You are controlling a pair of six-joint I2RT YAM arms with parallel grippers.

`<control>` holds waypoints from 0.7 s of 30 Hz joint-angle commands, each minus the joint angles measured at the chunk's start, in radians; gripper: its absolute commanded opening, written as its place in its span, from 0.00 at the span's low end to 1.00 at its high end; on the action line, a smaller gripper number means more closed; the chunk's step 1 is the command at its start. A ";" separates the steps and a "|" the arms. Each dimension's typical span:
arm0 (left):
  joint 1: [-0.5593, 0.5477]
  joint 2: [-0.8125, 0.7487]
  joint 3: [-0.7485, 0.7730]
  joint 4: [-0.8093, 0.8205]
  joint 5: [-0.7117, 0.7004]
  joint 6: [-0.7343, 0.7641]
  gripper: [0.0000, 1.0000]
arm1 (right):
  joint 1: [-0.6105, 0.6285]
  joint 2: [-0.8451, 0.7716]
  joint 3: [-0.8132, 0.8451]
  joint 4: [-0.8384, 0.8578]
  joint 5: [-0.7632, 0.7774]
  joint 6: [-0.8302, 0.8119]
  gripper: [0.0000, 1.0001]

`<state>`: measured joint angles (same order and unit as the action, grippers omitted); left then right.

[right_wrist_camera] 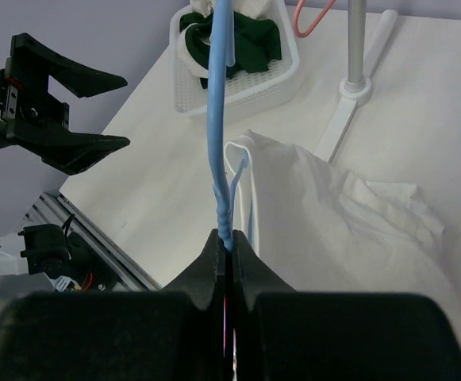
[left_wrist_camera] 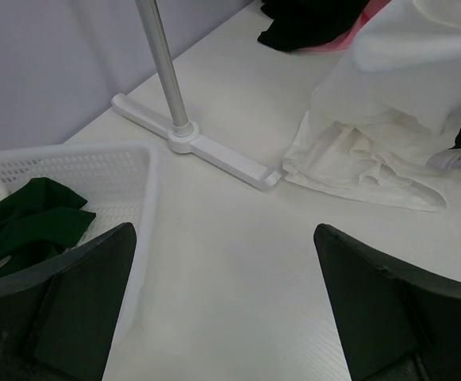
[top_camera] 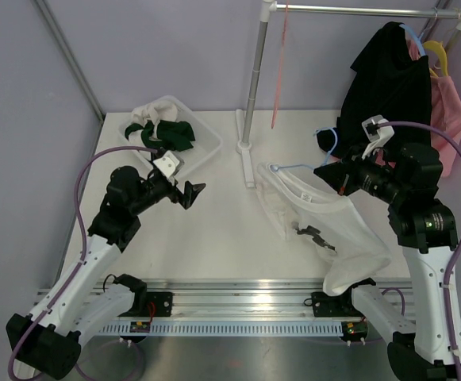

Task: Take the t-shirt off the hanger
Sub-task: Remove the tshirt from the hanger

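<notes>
White t-shirt [top_camera: 337, 226] hangs over the tabletop [top_camera: 214, 230] at approx. 4 o'clock from centre, tail end reaching the near edge; it's not yet off the blue hanger [right_wrist_camera: 218, 119], whose wire shows at the collar. Right fingers [right_wrist_camera: 228, 242] are pinched tight on that wire at 3 o'clock, prob. to anchor the hanger so cloth can be pulled off. Left fingers [top_camera: 194, 194] are spread wide w/ nothing in them, hovering at 9 o'clock and aimed toward 3, likely ready to take the fabric.

Room: grey walls [top_camera: 24, 119], plain white tabletop. Garment rack [top_camera: 255, 79] stands at 12–1 o'clock w/ a black garment [top_camera: 389, 79] hung on it. White basket [top_camera: 208, 144] w/ green and white clothes sits at 10.
</notes>
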<state>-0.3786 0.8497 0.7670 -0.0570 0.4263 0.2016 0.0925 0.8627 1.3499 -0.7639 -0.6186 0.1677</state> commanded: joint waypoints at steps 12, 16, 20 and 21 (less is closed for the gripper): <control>-0.002 -0.023 -0.011 0.052 0.002 0.012 0.99 | 0.295 0.160 -0.031 0.293 0.042 -0.002 0.00; -0.002 -0.031 -0.011 0.052 -0.006 0.004 0.99 | 0.328 0.213 0.002 0.304 0.124 0.004 0.00; -0.002 -0.029 -0.009 0.052 0.008 -0.001 0.99 | 0.340 0.234 0.014 0.314 0.155 0.009 0.00; 0.000 -0.032 -0.014 0.052 0.023 0.007 0.99 | 0.342 0.239 0.014 0.314 0.154 0.007 0.00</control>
<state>-0.3786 0.8368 0.7586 -0.0566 0.4309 0.2020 0.4183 1.1034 1.3071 -0.5289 -0.5072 0.1761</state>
